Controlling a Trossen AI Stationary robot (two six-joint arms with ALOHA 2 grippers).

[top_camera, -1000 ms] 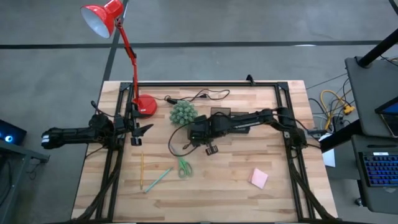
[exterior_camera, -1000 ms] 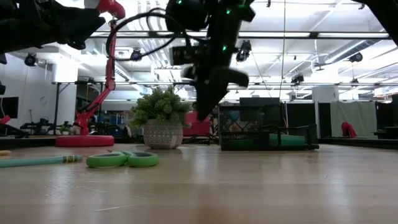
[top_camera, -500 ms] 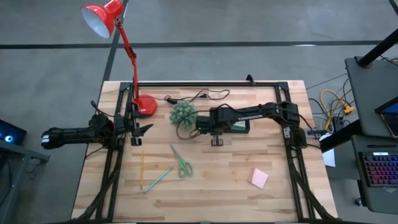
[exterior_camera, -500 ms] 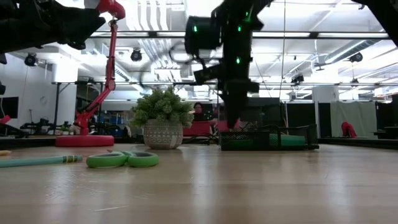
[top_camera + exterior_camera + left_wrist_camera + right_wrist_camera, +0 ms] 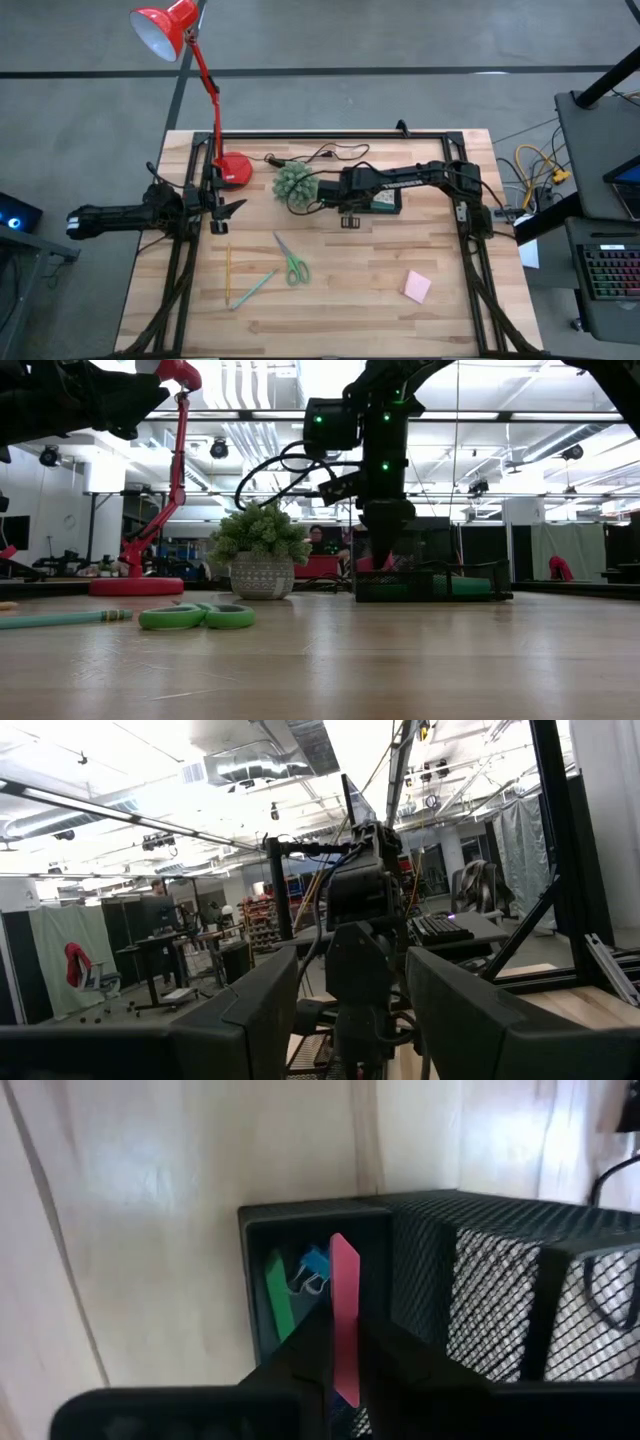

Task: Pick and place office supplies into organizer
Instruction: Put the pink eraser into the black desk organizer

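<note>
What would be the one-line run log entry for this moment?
right hand: over organizer, pink strip between fingers | left hand: open, waiting at table's left edge

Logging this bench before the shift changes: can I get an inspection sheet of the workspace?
Surface: wooden table.
Job's things: black organizer right of the plant; scissors, pencil, pen, pink sticky pad on the table.
Clutter: potted plant, red lamp.
Claws: right claw over the organizer, pinching a pink strip; left claw open at the left edge.
Cables: black cord behind the plant.
Surroundings: open workshop.
</note>
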